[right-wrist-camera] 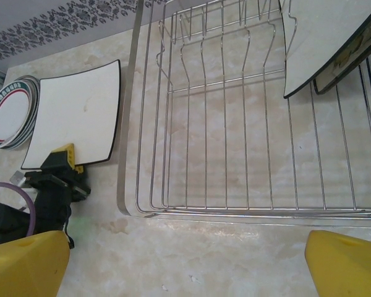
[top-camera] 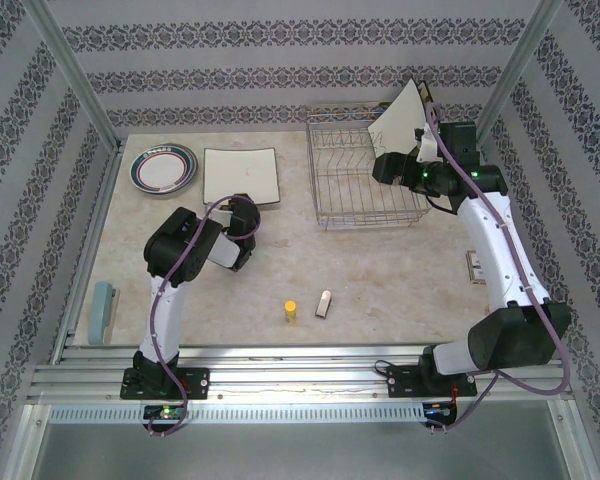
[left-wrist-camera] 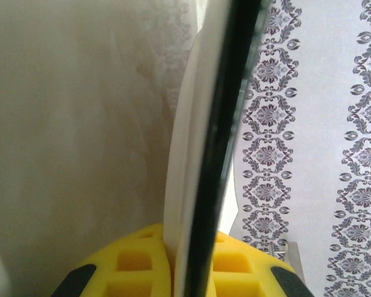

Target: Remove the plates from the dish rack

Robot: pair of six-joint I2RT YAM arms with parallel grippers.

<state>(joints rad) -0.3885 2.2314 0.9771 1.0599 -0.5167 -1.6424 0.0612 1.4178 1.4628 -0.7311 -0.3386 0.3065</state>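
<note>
- The square plate (top-camera: 240, 172) is white with a thin dark rim; it lies on the table (top-camera: 380, 270) between the dish rack (top-camera: 365, 190) and the stacked round plates (top-camera: 163, 167), which have teal and red rings
- My left gripper (top-camera: 246, 214) is clamped on its near edge
- A second square plate (right-wrist-camera: 318, 43) leans in the rack's far right corner, ahead of my right gripper (right-wrist-camera: 185, 263), whose jaws stand wide apart

Yellow cylinder (top-camera: 291, 311) beside small grey block (top-camera: 324, 303)
</note>
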